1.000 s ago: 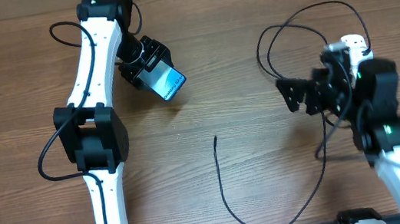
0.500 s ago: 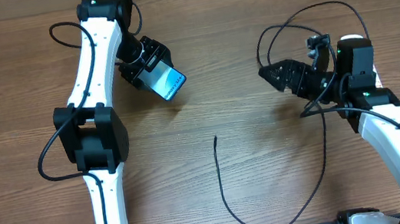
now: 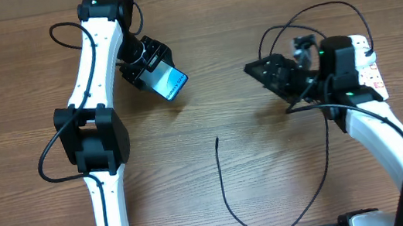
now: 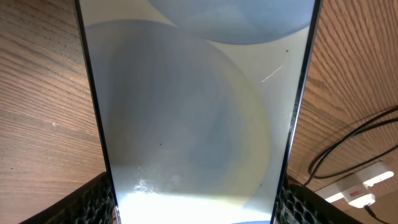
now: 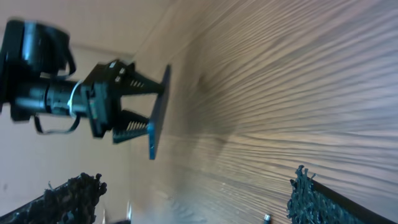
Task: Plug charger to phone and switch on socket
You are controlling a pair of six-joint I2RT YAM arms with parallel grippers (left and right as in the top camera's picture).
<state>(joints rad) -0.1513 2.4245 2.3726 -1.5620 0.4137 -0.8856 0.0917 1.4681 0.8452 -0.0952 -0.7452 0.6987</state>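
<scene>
- Left claw is clamped on the phone, one finger on each long edge. It holds it up off the worktop at a tilt, with the lit blue screen facing up and to the right.
- The left wrist view is basically all screen, with the black finger pads hugging the bottom corners. You can spot the socket in the lower right corner with a bit of red on it.
- Nothing's changed on that side. The left arm and phone are in the same spot as a second ago.
- The right arm is what moved. A second ago its claw sat by the socket, and since then the wrist has swung down and left. The right claw now points across at the phone but is well short of it.
- That claw is spread wide with nothing in it. The right wrist view shows both fingers far apart, and the phone edge-on straight ahead.
- With the arm shifted, more of the white socket shows at the right edge, red marks included.
- The charger hasn't budged. Its loose tip lies mid-worktop below the phone, plugged into nothing. The cable drops down, curves along the near edge, then climbs under the right arm into loops by the socket.
</scene>
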